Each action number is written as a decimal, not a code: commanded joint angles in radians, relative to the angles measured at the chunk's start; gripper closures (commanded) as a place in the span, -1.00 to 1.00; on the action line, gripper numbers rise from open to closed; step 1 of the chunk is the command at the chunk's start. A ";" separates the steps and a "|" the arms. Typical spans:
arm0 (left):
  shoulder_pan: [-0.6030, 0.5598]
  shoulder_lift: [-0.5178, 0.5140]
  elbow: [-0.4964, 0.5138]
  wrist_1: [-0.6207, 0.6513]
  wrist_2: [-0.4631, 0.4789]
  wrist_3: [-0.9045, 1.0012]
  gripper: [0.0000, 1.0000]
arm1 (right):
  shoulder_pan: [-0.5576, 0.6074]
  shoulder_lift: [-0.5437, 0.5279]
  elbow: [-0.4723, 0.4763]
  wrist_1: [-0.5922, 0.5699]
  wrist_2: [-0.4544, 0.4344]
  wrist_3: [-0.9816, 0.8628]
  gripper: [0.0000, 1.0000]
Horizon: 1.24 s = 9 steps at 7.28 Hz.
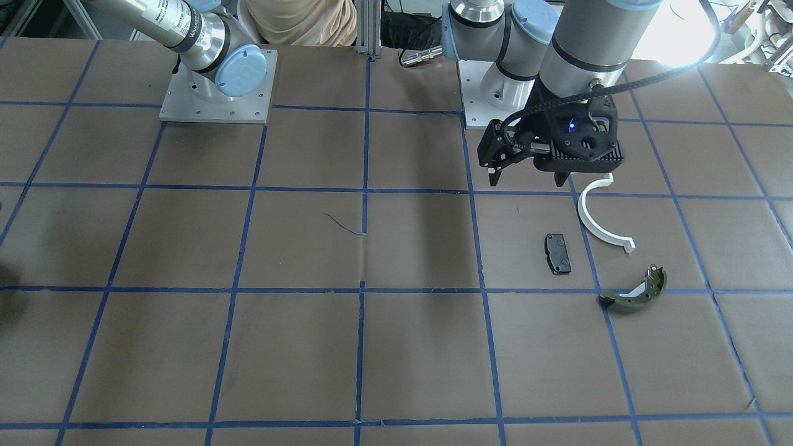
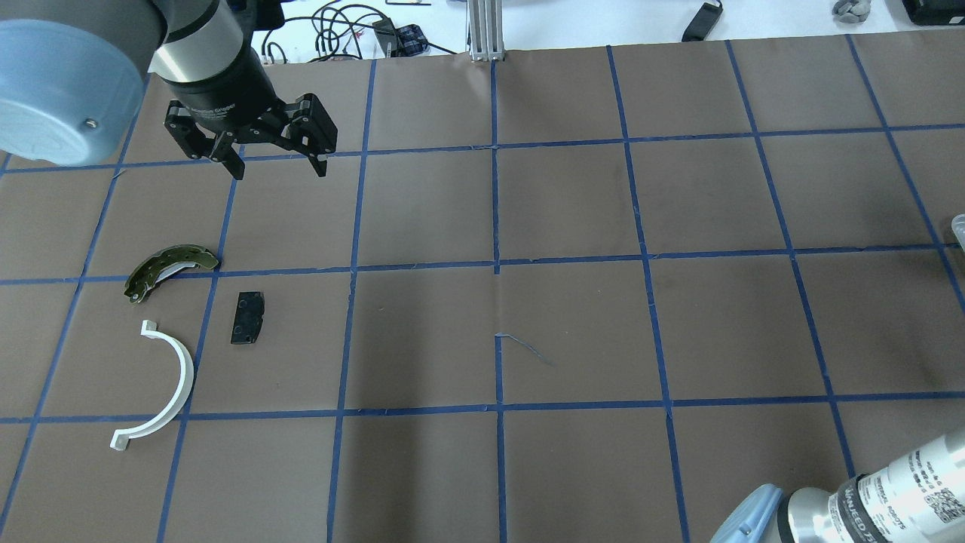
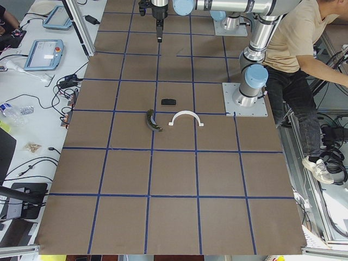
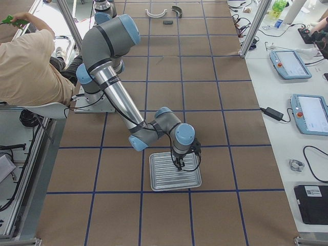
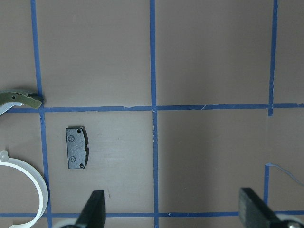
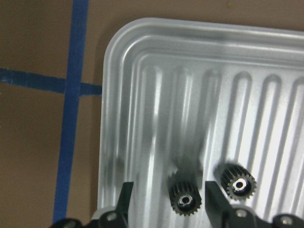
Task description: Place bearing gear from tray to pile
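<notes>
In the right wrist view my right gripper [image 6: 167,202] is open and low over the ribbed metal tray [image 6: 142,71]. A small black bearing gear [image 6: 185,197] stands between its fingers, closer to one finger. A second gear [image 6: 237,183] stands just outside them. The exterior right view shows the tray [image 4: 159,182] under this gripper [image 4: 179,165]. The pile lies at the table's other end: a black pad [image 2: 248,317], a white half-ring [image 2: 170,385] and an olive-green shoe [image 2: 170,265]. My left gripper [image 2: 275,162] hangs open and empty above the table, just beyond the pile.
A person in a beige shirt [image 4: 31,61] sits beside the robot bases. The arm mounting plates [image 1: 217,93] stand at the robot's side of the table. Tablets and cables [image 4: 287,61] lie on the side bench.
</notes>
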 commanded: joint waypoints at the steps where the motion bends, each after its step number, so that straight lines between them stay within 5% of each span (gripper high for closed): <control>1: -0.001 -0.001 0.000 0.000 0.000 0.000 -1.00 | -0.003 0.004 -0.001 -0.002 0.001 -0.002 -0.19; 2: 0.000 -0.001 0.001 0.001 0.000 0.000 -1.00 | -0.003 0.005 -0.001 -0.008 -0.007 -0.001 -0.19; 6: 0.000 -0.006 0.004 0.001 0.002 -0.002 -1.00 | -0.003 0.005 0.000 -0.008 -0.027 -0.001 0.51; 9: 0.002 -0.006 0.004 0.001 0.002 0.000 -1.00 | -0.003 -0.002 -0.006 -0.002 -0.030 0.005 0.67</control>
